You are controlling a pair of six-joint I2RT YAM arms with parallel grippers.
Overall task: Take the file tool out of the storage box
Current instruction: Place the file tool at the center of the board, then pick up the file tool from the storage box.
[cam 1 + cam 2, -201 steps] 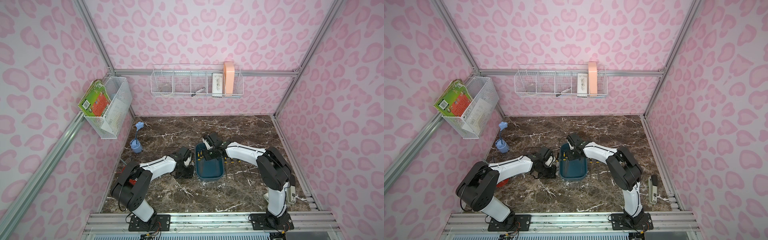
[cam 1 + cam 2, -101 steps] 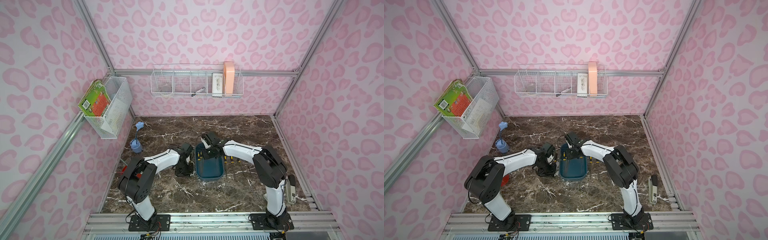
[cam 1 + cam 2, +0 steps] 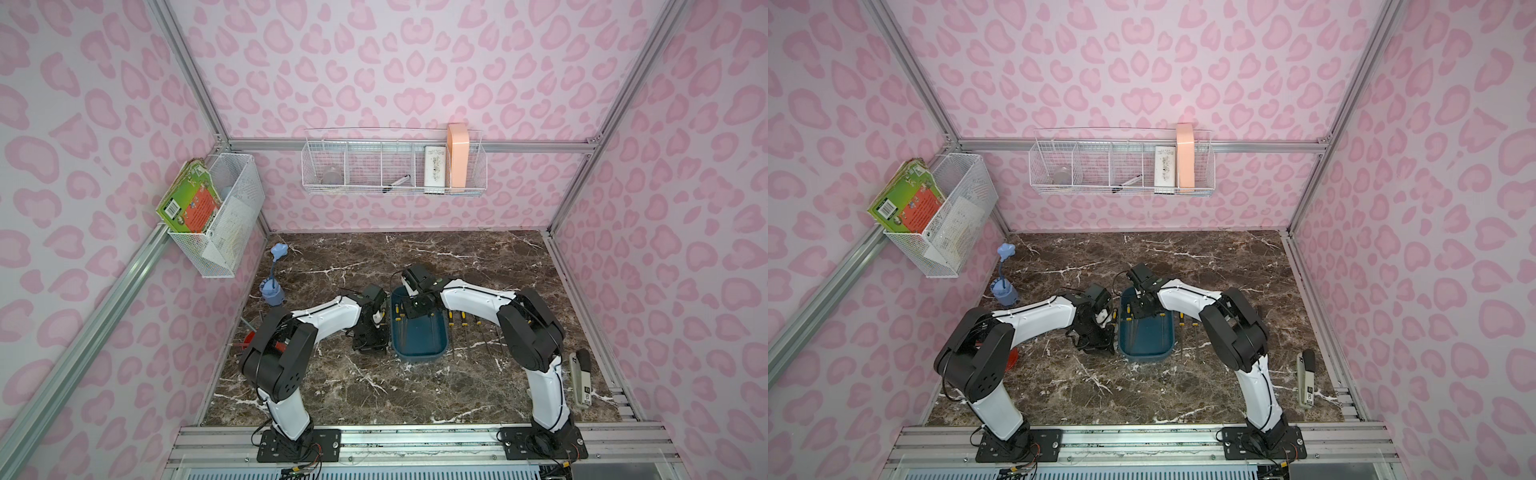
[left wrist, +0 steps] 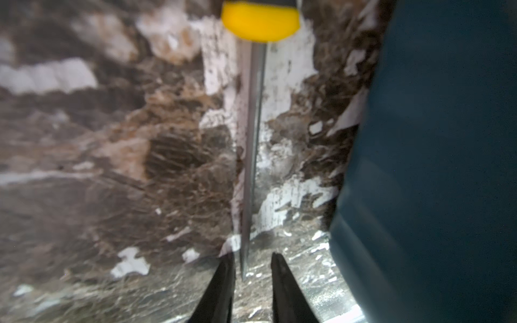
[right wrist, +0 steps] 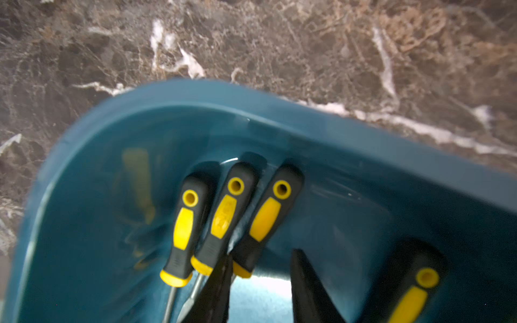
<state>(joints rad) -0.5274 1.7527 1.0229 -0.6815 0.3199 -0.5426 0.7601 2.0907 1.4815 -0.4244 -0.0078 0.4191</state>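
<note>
The teal storage box (image 3: pixel 419 338) is set at the middle of the marble table (image 3: pixel 374 386). Just left of it, a yellow-handled file (image 4: pixel 251 139) is laid flat on the marble, its tip flanked by the parted jaws of the left gripper (image 4: pixel 251 258). The right gripper (image 5: pixel 261 254) is held open inside the box's far end, over black-and-yellow file handles (image 5: pixel 223 215).

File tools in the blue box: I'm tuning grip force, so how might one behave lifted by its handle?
Likely stiff: each file tool is a thin metal shank in a moulded handle. The rubbery-looking grip should hold. Several lie packed in the storage box, so neighbours may shift.
</note>
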